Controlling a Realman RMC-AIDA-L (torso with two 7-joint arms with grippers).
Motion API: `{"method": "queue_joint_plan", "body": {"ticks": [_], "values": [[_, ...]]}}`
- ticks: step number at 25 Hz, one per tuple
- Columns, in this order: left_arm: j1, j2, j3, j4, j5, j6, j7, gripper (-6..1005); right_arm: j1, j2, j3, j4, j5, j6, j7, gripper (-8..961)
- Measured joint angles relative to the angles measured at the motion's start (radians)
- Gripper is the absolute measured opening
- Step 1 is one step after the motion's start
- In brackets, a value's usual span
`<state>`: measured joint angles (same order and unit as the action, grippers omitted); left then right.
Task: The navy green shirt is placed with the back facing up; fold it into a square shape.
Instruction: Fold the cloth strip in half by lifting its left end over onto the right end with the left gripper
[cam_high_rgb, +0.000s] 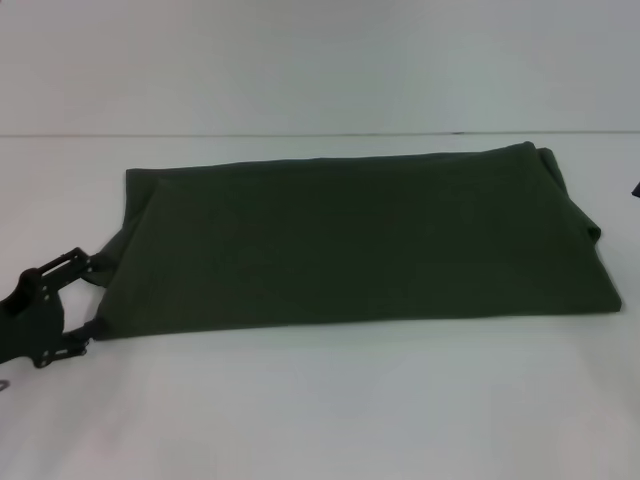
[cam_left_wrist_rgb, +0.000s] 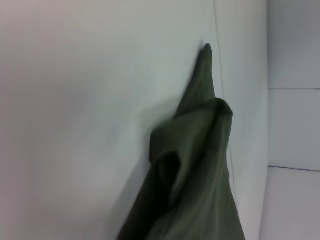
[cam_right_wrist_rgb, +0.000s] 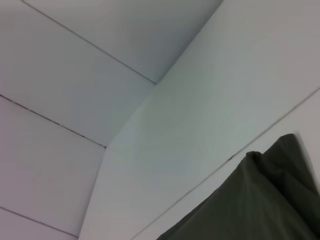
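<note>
lying folded on the white table (cam_high_rgb: 320, 420), the navy green shirt (cam_high_rgb: 360, 240) forms a long matte rectangle.

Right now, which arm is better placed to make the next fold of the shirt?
Probably the left. The left gripper is already at the left end of the navy green shirt, where the cloth is lifted. The right arm barely shows at the right edge.

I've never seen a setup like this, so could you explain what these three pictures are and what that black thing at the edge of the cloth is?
They come from one robot's three cameras. The wide picture is from its head, looking down at a white table with a dark green shirt folded into a long band. The black thing is the left gripper, its fingers at the shirt's left end, wide open. The other two pictures come from cameras on each wrist; each shows a bunched shirt corner up close. The right gripper itself is barely visible.
</note>
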<state>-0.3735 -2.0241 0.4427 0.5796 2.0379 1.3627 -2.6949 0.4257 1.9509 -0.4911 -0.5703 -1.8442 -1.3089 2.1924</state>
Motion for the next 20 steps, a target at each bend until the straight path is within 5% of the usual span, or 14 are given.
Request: {"method": "queue_joint_plan", "body": {"ticks": [20], "values": [[-0.008, 0.001, 0.004, -0.042, 0.062, -0.054, -0.045, 950, -0.004, 0.005, 0.013, 0.015, -0.007, 0.018, -0.015, 732]]}}
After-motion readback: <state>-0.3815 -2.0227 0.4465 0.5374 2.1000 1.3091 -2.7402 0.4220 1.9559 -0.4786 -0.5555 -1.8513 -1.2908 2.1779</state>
